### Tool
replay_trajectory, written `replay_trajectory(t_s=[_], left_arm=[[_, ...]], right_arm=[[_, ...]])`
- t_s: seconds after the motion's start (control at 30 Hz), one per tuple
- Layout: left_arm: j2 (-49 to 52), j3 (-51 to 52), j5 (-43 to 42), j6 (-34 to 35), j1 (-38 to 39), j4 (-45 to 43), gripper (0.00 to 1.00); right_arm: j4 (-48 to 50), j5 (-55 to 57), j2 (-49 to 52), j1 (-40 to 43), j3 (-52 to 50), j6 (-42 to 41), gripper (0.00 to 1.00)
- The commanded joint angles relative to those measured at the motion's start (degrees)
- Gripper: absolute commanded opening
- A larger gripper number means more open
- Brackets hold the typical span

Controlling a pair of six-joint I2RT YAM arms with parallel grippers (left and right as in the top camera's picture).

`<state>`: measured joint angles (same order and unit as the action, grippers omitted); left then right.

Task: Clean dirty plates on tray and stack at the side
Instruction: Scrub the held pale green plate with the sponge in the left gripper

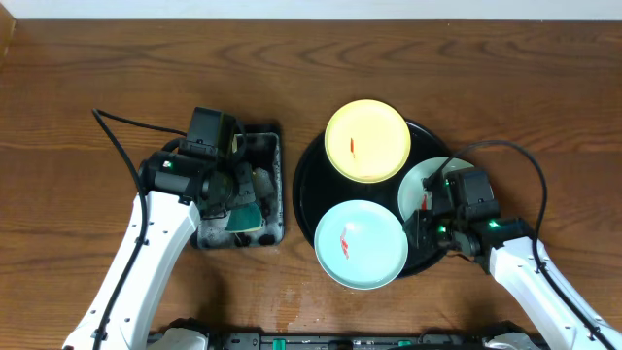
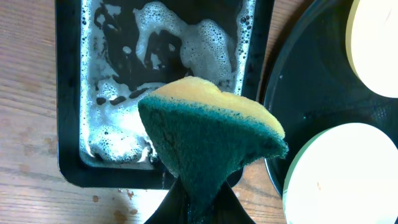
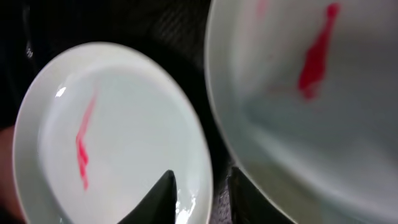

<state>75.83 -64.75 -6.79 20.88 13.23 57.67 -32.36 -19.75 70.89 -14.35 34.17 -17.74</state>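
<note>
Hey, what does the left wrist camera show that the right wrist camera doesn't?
Only the left wrist view: the sponge pinched in the left fingers, the foamy rectangular tray, the wooden table and an edge of the yellow plate.
Only the right wrist view: the right fingers, apart on either side of the front mint plate's rim, and the red smears on both plates there.
Both: the round black tray and the front mint plate.

The plates (image 3: 118,137) look glossy and smooth, the sponge (image 2: 205,143) coarse, the table (image 1: 97,58) grained wood.
</note>
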Motion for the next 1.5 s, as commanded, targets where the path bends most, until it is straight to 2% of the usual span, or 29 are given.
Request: replay_trajectory(t_s=[0.0, 0.1, 0.2, 0.3, 0.37, 0.5, 0.6, 0.73, 0.97, 1.2, 1.37, 1.47], left_arm=[[-0.61, -1.07, -0.28, -0.96, 0.09, 0.13, 0.07], [-0.61, -1.07, -0.28, -0.96, 0.09, 0.13, 0.07], [-0.61, -1.07, -0.31, -0.96, 0.09, 0.15, 0.07], [-0.61, -1.07, -0.31, -0.96, 0.09, 0.13, 0.08], [-0.61, -1.07, -0.31, -0.96, 0.09, 0.15, 0.07], [-0.61, -1.07, -0.31, -0.96, 0.09, 0.13, 0.07], [-0.61, -1.07, -0.31, -0.96, 0.09, 0.11, 0.07], [-0.61, -1.07, -0.37, -0.96, 0.09, 0.13, 0.08], [-0.61, -0.79, -5.22, -0.94, 1.46, -1.42, 0.08], [1.62, 3.52, -6.08, -1.31, 12.24, -12.76, 0.07], [9.05, 4.63, -6.36, 5.81, 18.43, -19.89, 0.07], [14.25, 4.63, -10.97, 7.34, 21.11, -26.03, 0.08]], right_arm=[[0.2, -2.97, 1.6, -0.39, 0.26, 1.55, 0.27], [2.6, -2.8, 4.76, -0.39, -0.59, 1.53, 0.26], [4.96, -2.82, 8.83, -0.39, -0.72, 1.53, 0.19], [7.19, -3.3, 12.2, -0.39, -0.72, 1.51, 0.17], [8.81, -4.72, 13.55, -0.37, -0.7, 1.51, 0.01], [12.37, -3.69, 13.31, -0.35, 0.09, 0.22, 0.01], [12.81, 2.82, 12.98, -0.33, 2.47, -3.3, 0.01], [12.66, 9.79, 13.0, -0.35, 4.22, -3.67, 0.01], [11.78, 10.95, 13.03, -1.86, 4.17, -3.74, 0.01], [11.82, 10.97, 13.09, -4.74, 4.17, 1.11, 0.01], [11.78, 12.02, 13.11, -4.83, 4.13, 0.83, 0.01], [11.78, 12.04, 13.11, -4.83, 4.13, 0.85, 0.01]])
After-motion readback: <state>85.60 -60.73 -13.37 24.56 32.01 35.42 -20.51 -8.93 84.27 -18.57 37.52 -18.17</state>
